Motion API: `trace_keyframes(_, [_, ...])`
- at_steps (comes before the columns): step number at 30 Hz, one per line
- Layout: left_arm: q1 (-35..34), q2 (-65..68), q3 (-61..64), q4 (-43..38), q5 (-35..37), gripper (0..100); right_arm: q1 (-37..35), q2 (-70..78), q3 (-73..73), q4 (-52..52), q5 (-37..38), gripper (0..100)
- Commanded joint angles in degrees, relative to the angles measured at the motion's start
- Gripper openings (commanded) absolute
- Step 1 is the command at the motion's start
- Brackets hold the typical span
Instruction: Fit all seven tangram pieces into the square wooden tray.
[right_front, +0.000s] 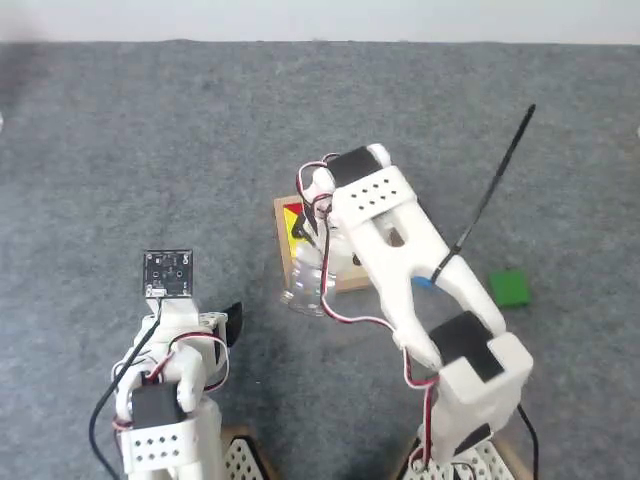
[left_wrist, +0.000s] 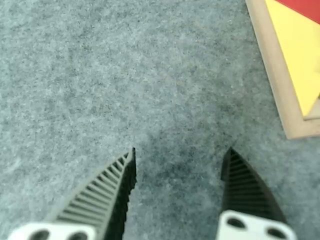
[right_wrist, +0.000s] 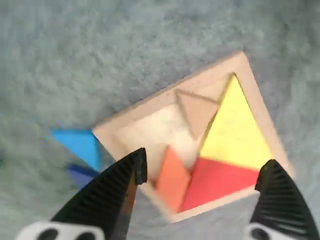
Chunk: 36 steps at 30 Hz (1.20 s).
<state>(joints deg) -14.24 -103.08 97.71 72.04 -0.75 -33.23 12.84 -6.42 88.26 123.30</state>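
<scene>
High view: right arm extended over square wooden tray (right_front: 282, 222). Green piece (right_front: 511, 288) on grey carpet (right_front: 120, 150), well apart from tray. Light blue piece (right_front: 425, 283) shows under arm, near tray.

Left wrist view: left gripper (left_wrist: 181, 152) over bare carpet, fingers wide, nothing held. Tray corner near, yellow piece (left_wrist: 297, 60) seated.

Right wrist view: right gripper (right_wrist: 206, 161) above tray, fingers wide, nothing held. Seated: yellow, red piece (right_wrist: 217, 180), orange piece (right_wrist: 172, 177), tan triangle (right_wrist: 197, 112). Dark blue piece (right_wrist: 82, 173) outside, beside light blue.

Progress, judged: four of seven seated; green, light blue, dark blue remain.
</scene>
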Motion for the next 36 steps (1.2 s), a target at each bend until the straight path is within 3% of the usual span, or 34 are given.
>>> trace_keyframes(1, [0.1, -1.2, -1.3, 0.3, 0.4, 27, -0.2, -3.9, 0.0, -2.5, -31.3, 34.0])
trace_keyframes(3, [0.1, -1.2, -1.3, 0.3, 0.4, 27, 0.8, -3.8, 2.3, -8.5, -47.6, 34.0])
trace_keyframes(5, [0.1, -1.2, -1.3, 0.3, 0.4, 27, 1.4, -4.4, 6.2, -14.7, -58.4, 34.0])
trace_keyframes(11, [0.1, -1.2, -1.3, 0.3, 0.4, 27, -5.2, -4.1, 13.9, -21.5, -74.9, 34.1])
trace_keyframes(16, [0.1, -1.2, -1.3, 0.3, 0.4, 27, -10.6, -4.3, 14.2, -19.4, -79.4, 34.1])
trace_keyframes(21, [0.1, -1.2, -1.3, 0.3, 0.4, 27, -8.7, -3.8, 14.3, -21.4, -102.3, 34.1])
trace_keyframes(25, [0.1, -1.2, -1.3, 0.3, 0.4, 27, -5.3, -3.8, 14.5, -21.4, -100.1, 34.2])
trace_keyframes(36, [0.0, -1.2, -1.3, 0.3, 0.4, 27, -4.9, -2.2, 19.7, -27.1, -99.7, 34.2])
